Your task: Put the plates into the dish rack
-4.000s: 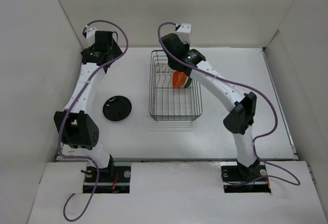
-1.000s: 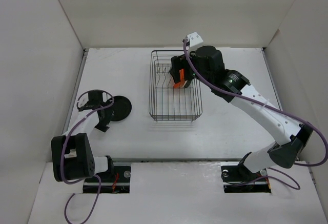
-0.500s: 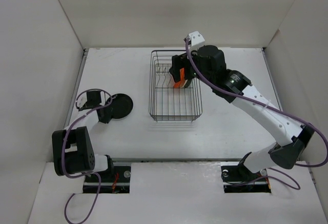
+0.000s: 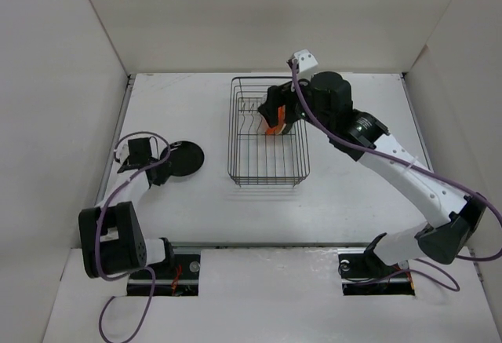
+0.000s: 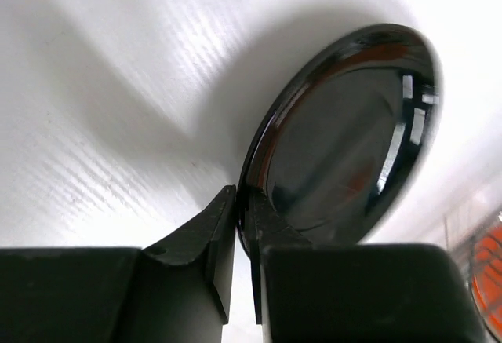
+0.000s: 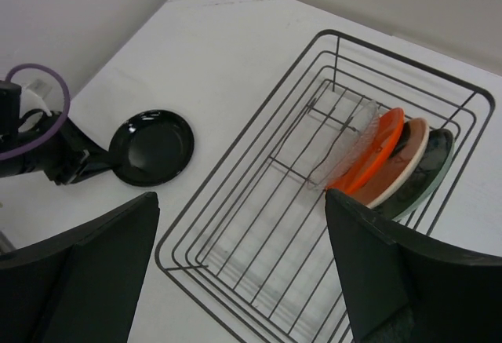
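A glossy black plate [image 4: 186,158] lies on the white table left of the dish rack [image 4: 267,180]. My left gripper [image 5: 241,199] is shut on that plate's [image 5: 345,139] near rim, one finger on each side of the edge. In the rack's [image 6: 263,229] far end stand a clear glass plate [image 6: 351,140], an orange plate [image 6: 378,148], a cream plate [image 6: 409,161] and a dark teal plate [image 6: 434,164], all upright between the prongs. My right gripper [image 6: 243,276] hangs open above the rack with nothing between its fingers.
White walls close in the table on the left, back and right. The rack's near half holds only bare wire. The left arm's purple cable [image 4: 137,140] loops beside the black plate.
My left gripper has slid onto the black plate's rim and shut on it. The right arm has drifted toward the near side above the rack.
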